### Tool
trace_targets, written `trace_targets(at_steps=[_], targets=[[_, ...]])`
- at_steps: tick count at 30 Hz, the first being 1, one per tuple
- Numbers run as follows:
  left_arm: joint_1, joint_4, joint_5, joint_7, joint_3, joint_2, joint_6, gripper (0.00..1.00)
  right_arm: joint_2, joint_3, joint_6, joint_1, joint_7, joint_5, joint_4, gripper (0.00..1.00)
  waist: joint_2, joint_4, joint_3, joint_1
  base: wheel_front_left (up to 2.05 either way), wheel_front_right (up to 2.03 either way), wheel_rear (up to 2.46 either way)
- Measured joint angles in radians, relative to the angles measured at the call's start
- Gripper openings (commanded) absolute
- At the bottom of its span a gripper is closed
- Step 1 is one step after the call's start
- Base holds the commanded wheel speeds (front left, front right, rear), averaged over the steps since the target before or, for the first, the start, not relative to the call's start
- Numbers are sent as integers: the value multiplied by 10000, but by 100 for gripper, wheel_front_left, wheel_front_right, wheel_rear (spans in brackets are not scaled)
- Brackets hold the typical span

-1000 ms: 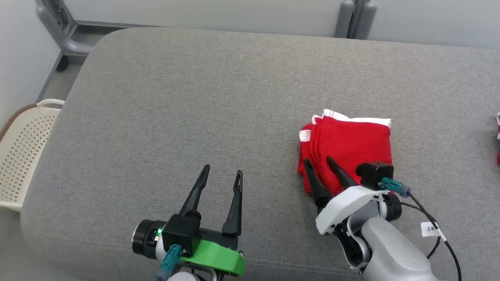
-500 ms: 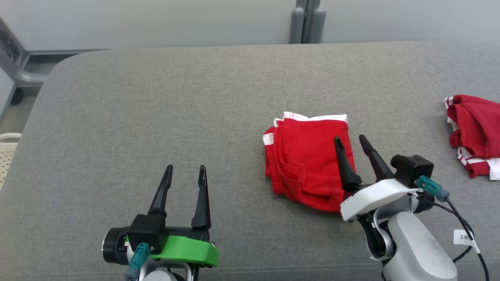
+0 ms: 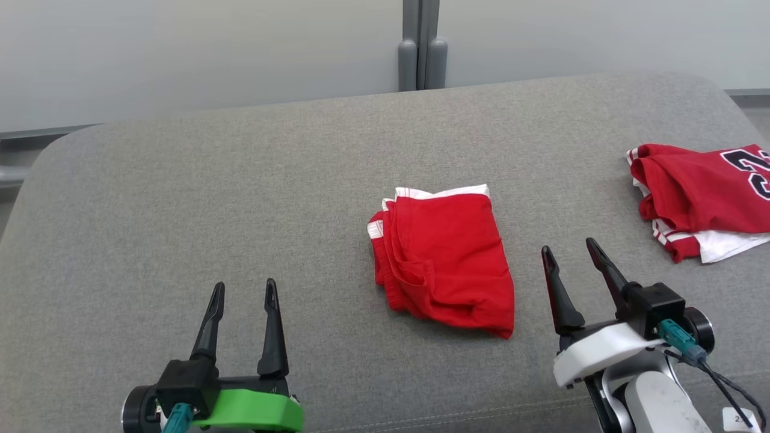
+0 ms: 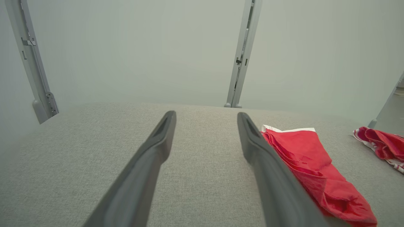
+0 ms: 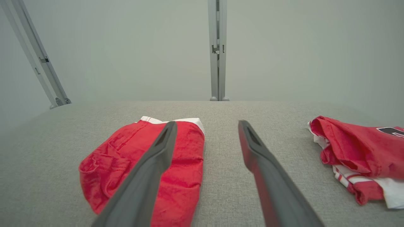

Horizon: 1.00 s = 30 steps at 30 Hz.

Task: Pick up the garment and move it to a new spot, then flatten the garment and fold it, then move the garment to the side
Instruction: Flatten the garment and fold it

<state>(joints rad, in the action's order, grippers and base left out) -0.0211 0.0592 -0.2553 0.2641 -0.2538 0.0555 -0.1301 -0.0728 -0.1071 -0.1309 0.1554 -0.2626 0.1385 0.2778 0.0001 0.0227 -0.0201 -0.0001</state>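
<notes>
A folded red garment (image 3: 442, 264) with a white band lies flat in the middle of the grey cushion (image 3: 240, 180); it also shows in the wrist views (image 4: 309, 164) (image 5: 186, 157). A crumpled red and white jersey (image 3: 698, 186) with a black number lies at the far right (image 5: 356, 148) (image 4: 382, 145). My right gripper (image 3: 568, 246) is open and empty, just right of the folded garment and apart from it (image 5: 206, 124). My left gripper (image 3: 244, 285) is open and empty at the lower left, over bare cushion (image 4: 205, 116).
A grey wall runs behind the cushion, with a grey post (image 3: 423, 54) at its middle. The cushion's rounded corners sit at the far left and far right, and its front edge runs close under both grippers.
The head camera has swung to the right, bringing the jersey into view and losing the basket. My right gripper has come off the folded garment and now stands to its right.
</notes>
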Motion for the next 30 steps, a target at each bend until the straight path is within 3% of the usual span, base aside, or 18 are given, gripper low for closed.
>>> trace_targets(at_steps=[7, 13, 25, 26, 27, 28, 29, 30], targets=[[-478, -334, 341, 0, 330, -23, 332, 100, 46, 180, 0, -1021, 0, -272, -920, 100, 0, 186, 228, 0, 0, 0, 0], [-744, -339, 646, 0, 451, -35, 435, 100, 128, 169, 0, -1668, 0, -291, -1003, 100, 0, 227, 379, 0, 0, 0, 0], [-743, -291, 669, 0, 244, -40, 468, 100, 211, -326, 0, -1531, 0, -199, -560, 100, 0, 112, 340, 0, 0, 0, 0], [-736, -284, 669, 0, 199, -42, 470, 100, 211, -403, 0, -1439, 0, -203, -439, 81, 0, 74, 332, 0, 0, 0, 0], [-723, -276, 669, 0, 153, -42, 470, 100, 211, -499, 0, -1342, 0, -230, -268, 39, 0, 28, 324, 0, 0, 0, 0], [-702, -270, 669, 0, 98, -42, 470, 100, 213, -612, 0, -1232, 0, -259, -25, 39, 0, -26, 315, 0, 0, 0, 0], [-690, -267, 667, 0, 44, -44, 468, 100, 213, -752, 0, -1111, -2, -253, 280, 0, 0, -88, 308, 0, 0, 0, 0], [-684, -263, 665, 0, 6, -44, 466, 100, 217, -915, 0, -976, 0, -188, 627, 0, 0, -156, 301, 0, 0, 0, 0]])
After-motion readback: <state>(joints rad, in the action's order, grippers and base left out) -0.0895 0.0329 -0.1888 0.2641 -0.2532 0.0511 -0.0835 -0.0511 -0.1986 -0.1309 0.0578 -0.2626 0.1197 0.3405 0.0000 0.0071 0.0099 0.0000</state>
